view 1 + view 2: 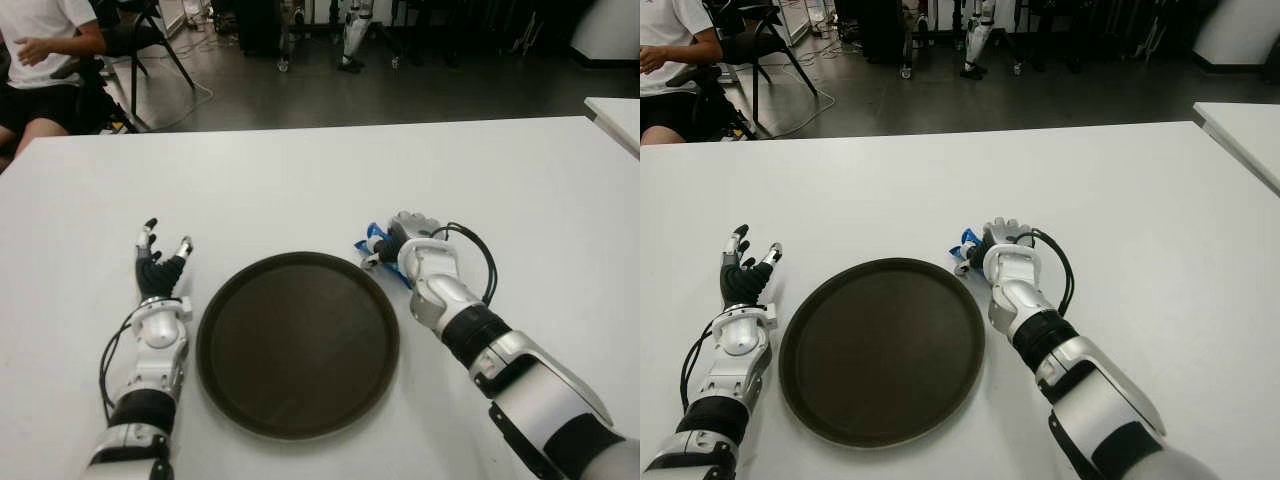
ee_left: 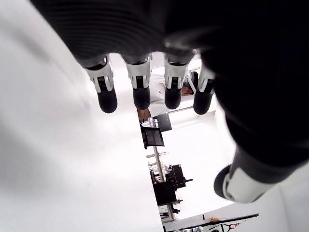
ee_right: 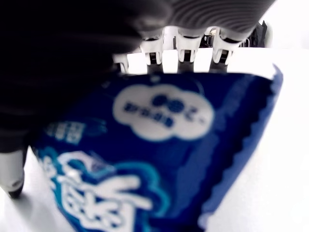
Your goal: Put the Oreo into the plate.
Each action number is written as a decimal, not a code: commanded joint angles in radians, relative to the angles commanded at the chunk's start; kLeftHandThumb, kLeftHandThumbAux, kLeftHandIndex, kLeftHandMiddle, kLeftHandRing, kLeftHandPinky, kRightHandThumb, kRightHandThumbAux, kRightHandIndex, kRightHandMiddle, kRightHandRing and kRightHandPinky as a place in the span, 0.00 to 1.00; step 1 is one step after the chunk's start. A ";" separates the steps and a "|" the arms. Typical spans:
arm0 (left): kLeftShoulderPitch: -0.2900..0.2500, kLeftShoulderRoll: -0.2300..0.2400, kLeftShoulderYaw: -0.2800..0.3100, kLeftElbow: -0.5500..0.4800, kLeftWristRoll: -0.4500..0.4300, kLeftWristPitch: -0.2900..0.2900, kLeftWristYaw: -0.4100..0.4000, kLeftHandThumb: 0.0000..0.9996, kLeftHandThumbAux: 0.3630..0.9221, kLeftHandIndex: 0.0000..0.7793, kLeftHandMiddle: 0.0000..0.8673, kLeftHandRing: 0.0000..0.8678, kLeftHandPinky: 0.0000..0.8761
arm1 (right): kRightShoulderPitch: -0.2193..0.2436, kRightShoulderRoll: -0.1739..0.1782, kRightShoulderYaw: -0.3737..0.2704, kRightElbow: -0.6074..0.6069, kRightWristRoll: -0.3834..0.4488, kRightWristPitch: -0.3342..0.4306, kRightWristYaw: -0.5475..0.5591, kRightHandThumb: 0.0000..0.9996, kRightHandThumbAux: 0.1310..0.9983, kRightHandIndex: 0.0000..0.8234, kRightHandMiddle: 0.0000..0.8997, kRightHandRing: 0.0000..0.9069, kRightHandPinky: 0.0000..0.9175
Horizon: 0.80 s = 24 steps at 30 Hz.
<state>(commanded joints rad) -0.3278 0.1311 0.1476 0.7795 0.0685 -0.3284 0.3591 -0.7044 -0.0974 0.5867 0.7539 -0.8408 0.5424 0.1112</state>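
Fingers of right hand (image 1: 405, 238) around Oreo pack (image 3: 159, 159) (beside plate (image 1: 298, 345)); left hand (image 1: 160, 268) spread

Bright, even light; Oreo packet (image 3: 159, 159) blurred close up (glare-washed table (image 2: 58, 164)).

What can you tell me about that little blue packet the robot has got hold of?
The Oreo packet is a small glossy blue wrapper with white and light-blue print and a zigzag-cut sealed edge. The right hand is curled over it, so only a blue corner shows in the eye views, just beyond the right rim of the dark round plate, over the white table. Whether it still touches the table cannot be told.
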 joint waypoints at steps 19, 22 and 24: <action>0.003 -0.001 0.004 -0.005 0.001 0.003 0.005 0.08 0.59 0.04 0.05 0.03 0.04 | 0.029 -0.019 0.017 -0.016 -0.015 -0.032 -0.120 0.69 0.68 0.51 0.10 0.05 0.07; 0.002 -0.001 0.005 -0.004 0.000 0.005 0.003 0.07 0.59 0.04 0.04 0.02 0.03 | 0.029 -0.021 0.019 -0.013 -0.013 -0.037 -0.126 0.69 0.68 0.51 0.11 0.06 0.08; 0.002 -0.001 0.005 -0.006 -0.001 0.007 0.002 0.07 0.58 0.03 0.04 0.01 0.03 | 0.029 -0.022 0.021 -0.011 -0.013 -0.041 -0.130 0.69 0.68 0.51 0.12 0.06 0.08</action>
<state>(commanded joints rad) -0.3255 0.1299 0.1523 0.7740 0.0677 -0.3215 0.3613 -0.6753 -0.1198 0.6076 0.7432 -0.8533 0.5015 -0.0185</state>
